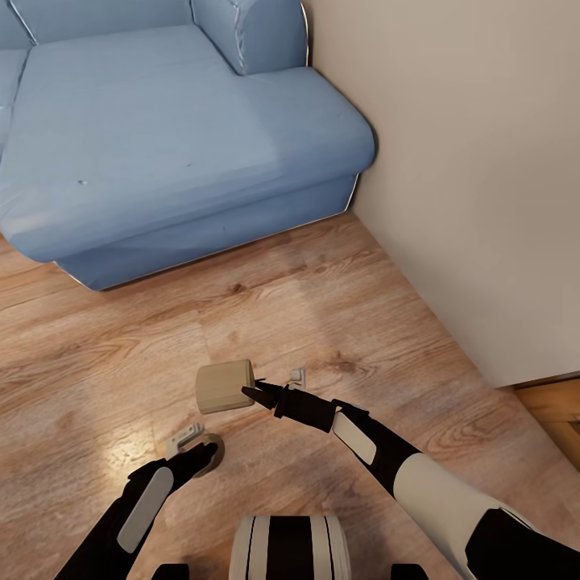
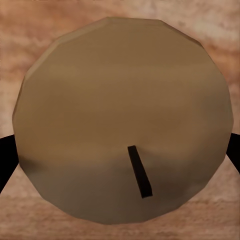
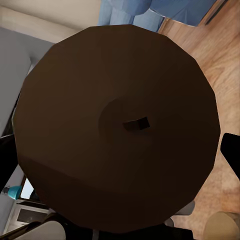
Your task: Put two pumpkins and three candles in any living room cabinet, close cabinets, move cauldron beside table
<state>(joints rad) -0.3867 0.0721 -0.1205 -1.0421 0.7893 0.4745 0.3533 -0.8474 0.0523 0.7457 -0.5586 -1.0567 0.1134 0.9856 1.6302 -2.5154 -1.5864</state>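
Note:
Two candles are in hand above the wood floor; pumpkins, cabinet, cauldron and table are out of view. My right gripper is shut on a pale beige candle that lies tilted on its side. In the right wrist view that candle looks dark brown in shadow, wick dot facing the camera, with a black finger at its edge. My left gripper is shut on a second candle, partly hidden by the fingers. The left wrist view shows its round top and dark wick between black fingers.
A blue sofa stands ahead at the left, its chaise corner close to the beige wall on the right. Wood floor stretches between the sofa and me. My white and black trunk is at the bottom edge.

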